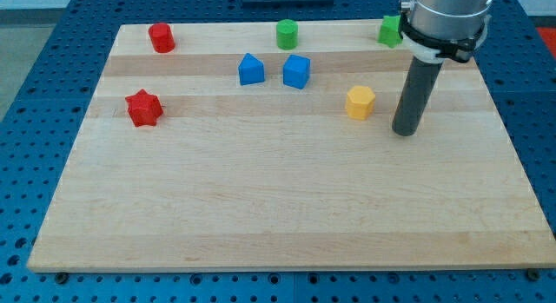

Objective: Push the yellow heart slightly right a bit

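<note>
Wooden board [287, 216] is sitting on a blue perforated bench, blocks mostly clustering along the view's top half. Task calls it a yellow heart [360, 102]; from here it's reading more like a stubby hexagon, so I can't confirm the shape, which way it's pointing, or any long axis. It's sitting right of centre on the board. My tip [404, 131] is resting just beside it on the view's right, slightly lower, not touching. No jaws on this rig, just a bare rod holding nothing.

Key issue: the push goes right, and I'm sitting on the wrong side. I'm judging the tip needs to go round to the block's left face before any push starts, and not clip it on the way.

Nothing near its right side except my rod. Blue cube [296, 70] and the other blue block [251, 69] are sitting well to the left.
</note>
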Available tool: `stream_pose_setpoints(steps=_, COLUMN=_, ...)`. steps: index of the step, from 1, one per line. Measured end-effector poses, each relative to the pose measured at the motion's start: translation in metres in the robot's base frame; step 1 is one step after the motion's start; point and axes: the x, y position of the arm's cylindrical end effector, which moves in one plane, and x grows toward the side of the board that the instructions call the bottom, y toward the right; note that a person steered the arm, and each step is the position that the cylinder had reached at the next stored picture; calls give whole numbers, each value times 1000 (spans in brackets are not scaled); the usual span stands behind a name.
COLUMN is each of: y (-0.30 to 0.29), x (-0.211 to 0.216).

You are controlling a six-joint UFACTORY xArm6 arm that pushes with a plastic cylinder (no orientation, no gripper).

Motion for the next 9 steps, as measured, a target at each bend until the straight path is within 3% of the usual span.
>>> stream_pose_setpoints(steps=4, y=35, x=3)
stream_pose_setpoints(steps=9, y=18, x=-9)
